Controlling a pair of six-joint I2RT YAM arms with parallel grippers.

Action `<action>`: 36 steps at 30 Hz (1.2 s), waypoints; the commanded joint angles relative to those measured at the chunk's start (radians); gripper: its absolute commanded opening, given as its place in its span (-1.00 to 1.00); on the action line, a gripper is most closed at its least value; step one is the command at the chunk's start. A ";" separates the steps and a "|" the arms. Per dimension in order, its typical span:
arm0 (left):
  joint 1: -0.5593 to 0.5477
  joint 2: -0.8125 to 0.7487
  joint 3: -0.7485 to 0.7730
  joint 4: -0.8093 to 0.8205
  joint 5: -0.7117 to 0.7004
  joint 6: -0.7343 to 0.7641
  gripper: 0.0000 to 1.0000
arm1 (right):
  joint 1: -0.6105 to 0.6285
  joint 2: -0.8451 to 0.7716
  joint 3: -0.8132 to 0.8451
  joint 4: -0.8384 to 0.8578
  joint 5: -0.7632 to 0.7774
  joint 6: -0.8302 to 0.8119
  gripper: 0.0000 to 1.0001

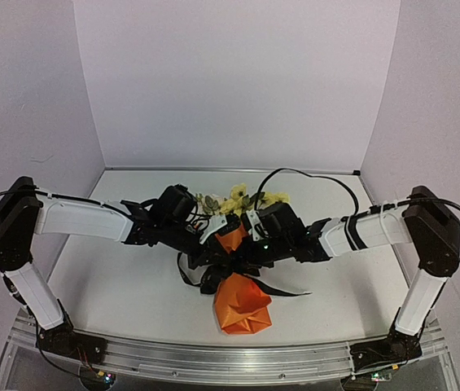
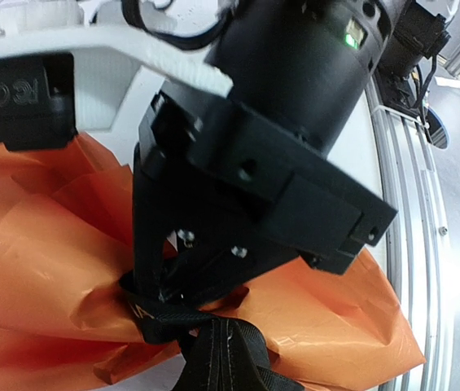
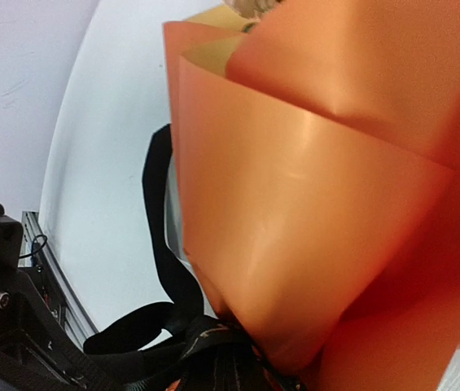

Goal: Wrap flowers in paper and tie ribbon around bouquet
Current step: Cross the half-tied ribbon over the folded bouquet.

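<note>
The bouquet (image 1: 242, 303) lies at the middle of the white table (image 1: 116, 281). It is a glossy, creased orange paper cone, crumpled at its narrow end. Its long axis runs from the near edge towards the back wall, with the pale yellow flowers (image 1: 242, 198) pointing away from me. A black woven ribbon (image 2: 213, 346) cinches the waist, its loops and one tail spilling onto the table.

Both arms reach inward, forearms low and nearly level, wrists meeting over the cinch. I read the right gripper (image 2: 150, 289) as pressed together, tips down on the ribbon; whether fabric sits between them I cannot tell. The left gripper (image 1: 212, 235) is closed too.
</note>
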 commanded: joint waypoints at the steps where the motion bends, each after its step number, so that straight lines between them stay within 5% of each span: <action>1: 0.000 -0.050 -0.011 0.076 -0.012 -0.017 -1.00 | 0.001 0.006 -0.051 0.156 0.001 -0.063 -1.00; 36: 0.002 -0.077 -0.041 0.109 -0.048 -0.024 -1.00 | 0.048 0.048 -0.103 0.416 0.120 -0.187 -1.00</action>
